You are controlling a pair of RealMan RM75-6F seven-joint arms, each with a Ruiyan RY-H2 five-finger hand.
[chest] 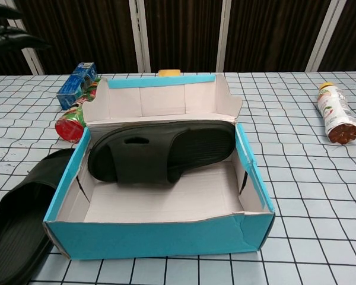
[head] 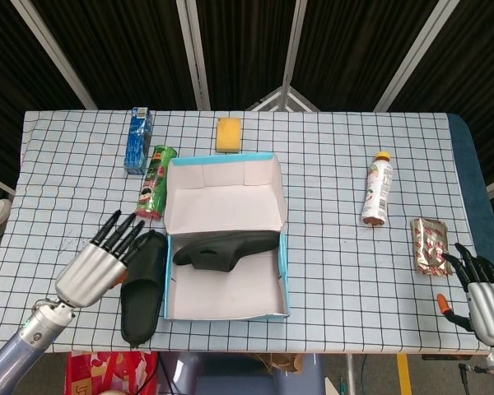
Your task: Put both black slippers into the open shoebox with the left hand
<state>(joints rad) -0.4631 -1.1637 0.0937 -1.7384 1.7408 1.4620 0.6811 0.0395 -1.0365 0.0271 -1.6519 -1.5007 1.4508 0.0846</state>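
Note:
One black slipper [head: 225, 248] [chest: 160, 153] lies inside the open shoebox [head: 283, 271] [chest: 166, 238], along its far side. The second black slipper [head: 143, 285] [chest: 18, 227] lies on the table just left of the box. My left hand [head: 99, 261] hovers open, fingers spread, raised at the left of that slipper and holding nothing; in the chest view only its dark fingertips [chest: 12, 27] show at the top left corner. My right hand [head: 482, 295] hovers open at the table's near right corner, far from the box.
A green can [head: 155, 181] [chest: 73, 118] and a blue carton [head: 137, 140] [chest: 75, 84] lie left of the box's raised lid. A yellow sponge [head: 228, 134] sits behind the box. A bottle [head: 377, 190] [chest: 334, 113] and a foil packet [head: 430, 245] lie at the right.

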